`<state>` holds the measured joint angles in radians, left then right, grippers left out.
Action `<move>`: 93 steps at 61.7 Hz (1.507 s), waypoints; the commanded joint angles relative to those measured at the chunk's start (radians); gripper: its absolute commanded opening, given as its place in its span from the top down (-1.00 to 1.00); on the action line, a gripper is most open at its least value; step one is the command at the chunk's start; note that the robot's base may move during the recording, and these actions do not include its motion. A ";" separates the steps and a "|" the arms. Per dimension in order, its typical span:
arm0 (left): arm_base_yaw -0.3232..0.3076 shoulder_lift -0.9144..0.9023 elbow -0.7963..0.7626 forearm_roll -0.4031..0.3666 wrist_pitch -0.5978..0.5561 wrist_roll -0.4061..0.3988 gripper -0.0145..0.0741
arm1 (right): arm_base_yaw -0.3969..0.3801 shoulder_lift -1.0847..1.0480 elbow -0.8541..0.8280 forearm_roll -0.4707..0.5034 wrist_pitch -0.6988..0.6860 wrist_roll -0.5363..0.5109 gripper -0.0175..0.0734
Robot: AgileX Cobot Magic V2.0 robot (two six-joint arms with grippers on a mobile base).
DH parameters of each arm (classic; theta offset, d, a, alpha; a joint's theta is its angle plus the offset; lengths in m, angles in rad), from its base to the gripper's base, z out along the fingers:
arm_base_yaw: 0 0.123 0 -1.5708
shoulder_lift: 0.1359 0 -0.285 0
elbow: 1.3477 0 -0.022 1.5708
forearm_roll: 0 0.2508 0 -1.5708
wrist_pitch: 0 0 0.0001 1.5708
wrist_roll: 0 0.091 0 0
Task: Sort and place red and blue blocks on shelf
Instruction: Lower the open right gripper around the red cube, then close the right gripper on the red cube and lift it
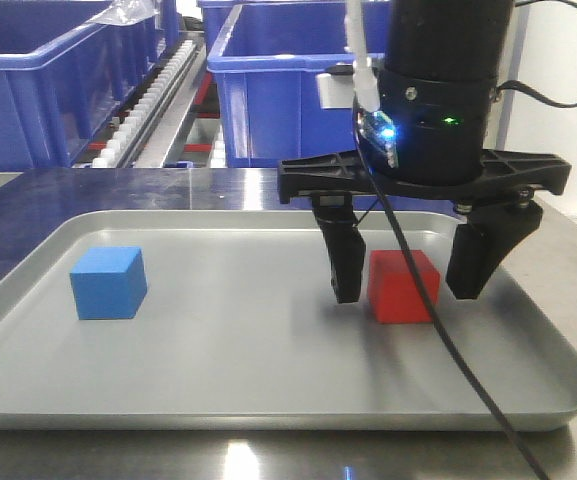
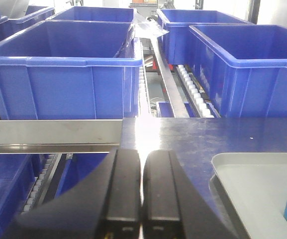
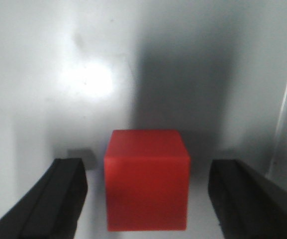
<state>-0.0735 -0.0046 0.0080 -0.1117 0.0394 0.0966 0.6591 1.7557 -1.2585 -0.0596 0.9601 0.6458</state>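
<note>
Jaws spread, pointing straight down, astride the red block (image 1: 403, 287).

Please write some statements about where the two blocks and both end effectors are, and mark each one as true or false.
1. The right end effector is open, with one finger on each side of the red block. True.
2. The left end effector holds the blue block. False: it is shut on nothing, and the blue block lies on the tray.
3. Both blocks rest on the tray. True.
4. The red block is stacked on the blue block. False: they lie apart, each on the tray floor.
</note>
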 commanded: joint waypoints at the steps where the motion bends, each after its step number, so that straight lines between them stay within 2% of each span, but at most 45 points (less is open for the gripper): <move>1: 0.001 -0.017 0.026 -0.002 -0.082 -0.007 0.40 | 0.002 -0.043 -0.031 -0.018 0.011 -0.001 -0.49; 6: 0.001 -0.017 0.026 -0.002 -0.082 -0.007 0.40 | 0.002 -0.043 -0.031 -0.018 0.016 -0.001 0.05; 7: 0.001 -0.017 0.026 -0.002 -0.082 -0.007 0.40 | 0.002 -0.043 -0.031 -0.018 0.013 -0.001 0.23; 9: 0.001 -0.017 0.026 -0.002 -0.082 -0.007 0.40 | 0.002 -0.043 -0.031 -0.018 0.005 -0.001 0.45; 10: 0.001 -0.017 0.026 -0.002 -0.082 -0.007 0.40 | 0.002 -0.043 -0.031 -0.018 0.001 -0.001 0.54; 11: 0.001 -0.017 0.026 -0.002 -0.082 -0.007 0.40 | 0.002 -0.043 -0.031 -0.018 0.000 -0.001 0.55; 14: 0.001 -0.017 0.026 -0.002 -0.082 -0.007 0.40 | 0.002 -0.044 -0.031 -0.018 -0.001 -0.001 0.42; 19: 0.001 -0.017 0.026 -0.002 -0.082 -0.007 0.40 | 0.002 -0.048 -0.031 -0.018 0.000 -0.001 0.34; 36: 0.001 -0.017 0.026 -0.002 -0.082 -0.007 0.40 | 0.002 -0.134 -0.031 -0.021 0.012 -0.008 0.35; 44: 0.001 -0.017 0.026 -0.002 -0.082 -0.007 0.40 | 0.000 -0.205 -0.025 -0.050 0.009 -0.092 0.35; 51: 0.001 -0.017 0.026 -0.002 -0.082 -0.007 0.40 | -0.035 -0.274 0.010 -0.050 -0.026 -0.188 0.35; 64: 0.001 -0.017 0.026 -0.002 -0.082 -0.007 0.40 | -0.182 -0.430 0.166 0.012 -0.192 -0.305 0.35; 81: 0.001 -0.017 0.026 -0.002 -0.082 -0.007 0.40 | -0.399 -0.679 0.414 0.103 -0.473 -0.552 0.35; 93: 0.001 -0.017 0.026 -0.002 -0.082 -0.007 0.40 | -0.530 -0.853 0.588 0.106 -0.670 -0.653 0.35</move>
<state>-0.0735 -0.0046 0.0080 -0.1117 0.0394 0.0966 0.1732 0.9833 -0.7016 0.0414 0.4518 0.0428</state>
